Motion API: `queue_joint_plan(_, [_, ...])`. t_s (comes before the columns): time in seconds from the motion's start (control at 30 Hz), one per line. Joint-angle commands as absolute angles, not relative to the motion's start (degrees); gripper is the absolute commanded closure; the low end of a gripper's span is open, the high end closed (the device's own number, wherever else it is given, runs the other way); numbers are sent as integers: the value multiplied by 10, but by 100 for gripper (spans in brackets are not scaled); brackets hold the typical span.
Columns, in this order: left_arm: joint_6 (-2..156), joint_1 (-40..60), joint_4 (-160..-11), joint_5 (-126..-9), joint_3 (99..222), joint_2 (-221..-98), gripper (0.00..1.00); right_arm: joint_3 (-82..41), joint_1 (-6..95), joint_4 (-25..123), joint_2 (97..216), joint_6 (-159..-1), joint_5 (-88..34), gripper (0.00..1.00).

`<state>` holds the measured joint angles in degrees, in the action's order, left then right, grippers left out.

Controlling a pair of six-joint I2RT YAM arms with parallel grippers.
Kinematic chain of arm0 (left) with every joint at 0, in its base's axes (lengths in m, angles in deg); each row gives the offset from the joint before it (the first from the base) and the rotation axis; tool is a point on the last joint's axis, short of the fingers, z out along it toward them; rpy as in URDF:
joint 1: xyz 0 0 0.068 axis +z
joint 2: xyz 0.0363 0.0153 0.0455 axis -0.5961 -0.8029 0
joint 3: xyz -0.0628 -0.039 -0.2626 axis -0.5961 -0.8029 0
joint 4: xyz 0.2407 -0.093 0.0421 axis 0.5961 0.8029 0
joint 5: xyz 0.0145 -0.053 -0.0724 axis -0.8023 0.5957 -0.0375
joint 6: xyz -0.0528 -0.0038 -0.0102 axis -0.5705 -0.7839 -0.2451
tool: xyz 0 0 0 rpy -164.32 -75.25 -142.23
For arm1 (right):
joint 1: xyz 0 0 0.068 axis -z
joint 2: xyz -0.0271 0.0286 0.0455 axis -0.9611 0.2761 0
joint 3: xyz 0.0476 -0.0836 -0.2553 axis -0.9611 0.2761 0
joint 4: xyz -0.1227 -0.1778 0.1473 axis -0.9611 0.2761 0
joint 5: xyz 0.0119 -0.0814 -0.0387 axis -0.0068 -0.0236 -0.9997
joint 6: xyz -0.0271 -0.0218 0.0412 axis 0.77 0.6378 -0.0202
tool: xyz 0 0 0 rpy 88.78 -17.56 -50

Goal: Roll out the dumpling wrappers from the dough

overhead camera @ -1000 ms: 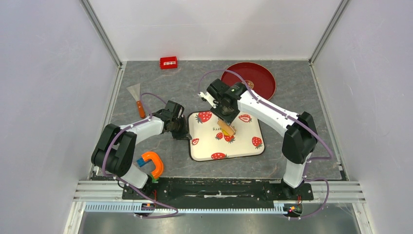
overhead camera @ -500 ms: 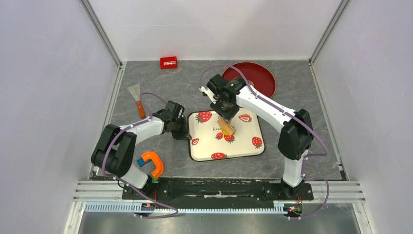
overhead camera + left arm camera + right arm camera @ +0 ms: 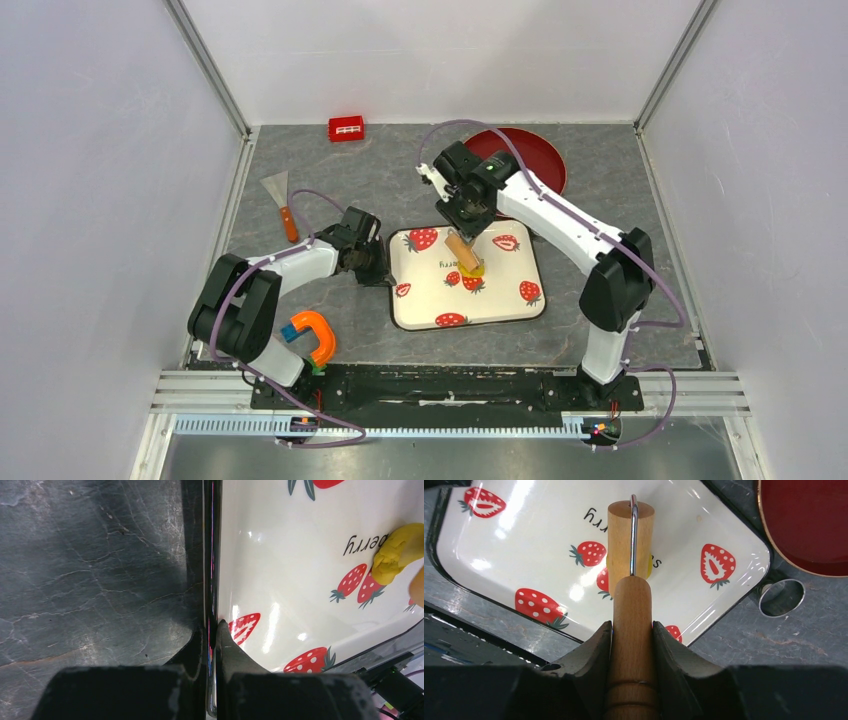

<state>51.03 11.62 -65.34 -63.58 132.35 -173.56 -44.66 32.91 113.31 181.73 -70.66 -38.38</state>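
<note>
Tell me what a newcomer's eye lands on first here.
The white strawberry-print tray at the table's centre stands out, with the right gripper shut on a wooden roller that rests on bright yellow dough. The left gripper clamps the tray's left edge, and a red plate sits behind to the right.

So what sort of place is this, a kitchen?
More likely a robot test booth: plain white walls box in a grey tabletop, and the right gripper holds a wooden roller over yellow dough on a strawberry tray.
</note>
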Motion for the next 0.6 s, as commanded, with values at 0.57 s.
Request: queue_joint_plan(0.57, [518,98,-609,-686,1303,-1774,98,-423,352,1094,1802,-708,-345,100])
